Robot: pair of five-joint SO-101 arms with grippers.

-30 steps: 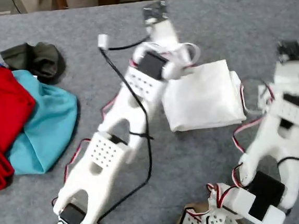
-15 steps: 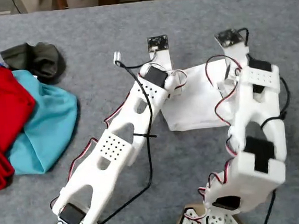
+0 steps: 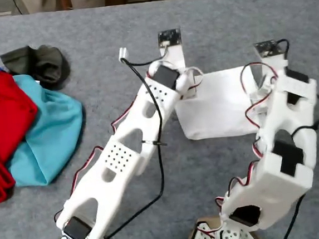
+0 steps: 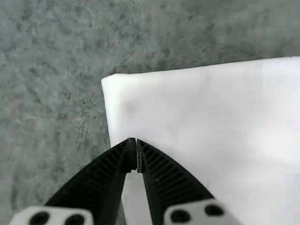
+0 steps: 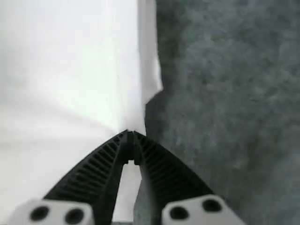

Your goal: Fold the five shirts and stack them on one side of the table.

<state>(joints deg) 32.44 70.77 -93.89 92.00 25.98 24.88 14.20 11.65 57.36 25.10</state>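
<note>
Right of centre on the grey felt surface (image 3: 85,36) sits the white folded cotton shirt (image 3: 217,109), with an arm at each side edge. The left arm's fingers (image 4: 159,176) are closed, tips at the fabric just inside a corner, holding nothing. The right arm's fingers (image 5: 159,173) are closed at the opposite edge, also empty. My worry is that both bites may turn out shallow, maybe only the top layer, so a lift could peel the fold open, or one side slips and the whole thing sags. Pulling unevenly would skew it too. Over on the far left the crumpled red shirt (image 3: 1,128), teal shirt (image 3: 52,134) and dark olive shirt (image 3: 37,63) lie in a loose heap, well apart, so I don't see a snagging risk there.
</note>
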